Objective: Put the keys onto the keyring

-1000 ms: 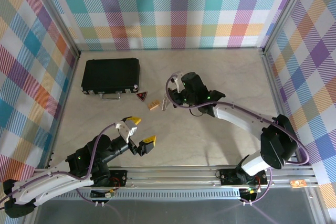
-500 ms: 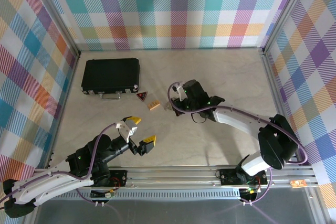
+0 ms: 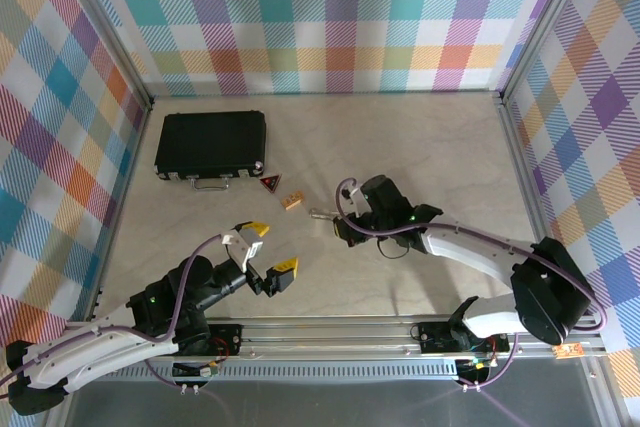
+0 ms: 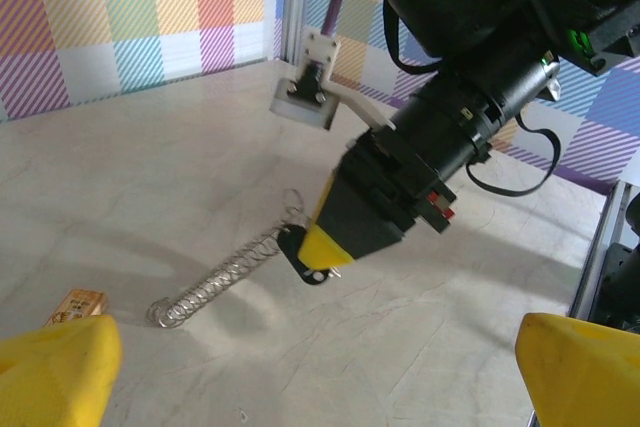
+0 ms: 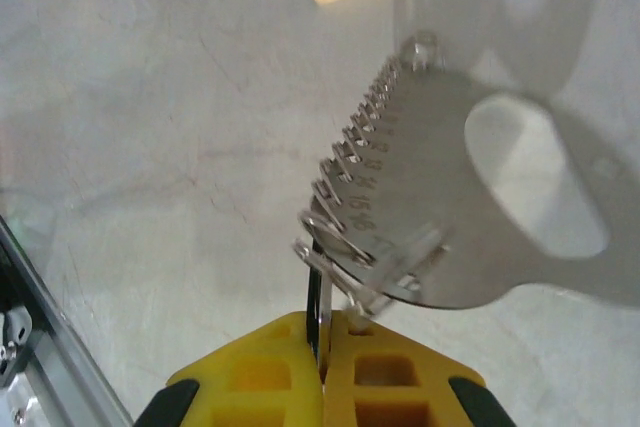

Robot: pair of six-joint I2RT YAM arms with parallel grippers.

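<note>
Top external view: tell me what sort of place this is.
Probably a robot test cell: a pale tabletop boxed in by an aluminium frame, plaid backdrop walls on three sides, with left arm and right arm bolted to a rail at the near edge.

The keyring (image 4: 225,275), a silver coil of thin wire, lies stretched across the bench (image 3: 420,147). At one end the small black oval key (image 4: 303,257) sits pinched in the right pincer (image 5: 322,347), touching the coil.
</note>
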